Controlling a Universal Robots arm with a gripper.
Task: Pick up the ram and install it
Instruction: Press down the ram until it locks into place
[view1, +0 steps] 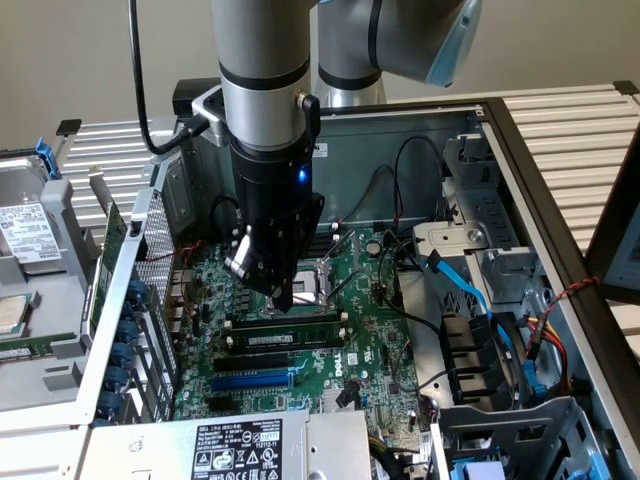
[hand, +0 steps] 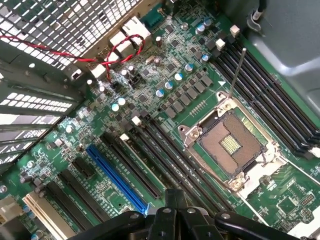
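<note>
The ram (view1: 286, 340), a green stick with a white label, stands on edge in a black slot of the motherboard (view1: 380, 340), its label facing the exterior view. The slot just behind it is empty. My gripper (view1: 283, 305) hangs straight down with its narrow tip over the empty black slots behind the ram. In the wrist view my gripper (hand: 173, 200) has its fingers drawn together over the black memory slots (hand: 165, 155), and what lies under them is hidden.
The bare CPU socket (view1: 325, 275) (hand: 230, 145) lies just beyond the slots. A blue expansion slot (view1: 250, 381) (hand: 117, 177) runs on the near side. The case walls (view1: 520, 170), blue cables (view1: 470, 290), a labelled power supply (view1: 240, 445) and red wires (hand: 115, 55) crowd the board.
</note>
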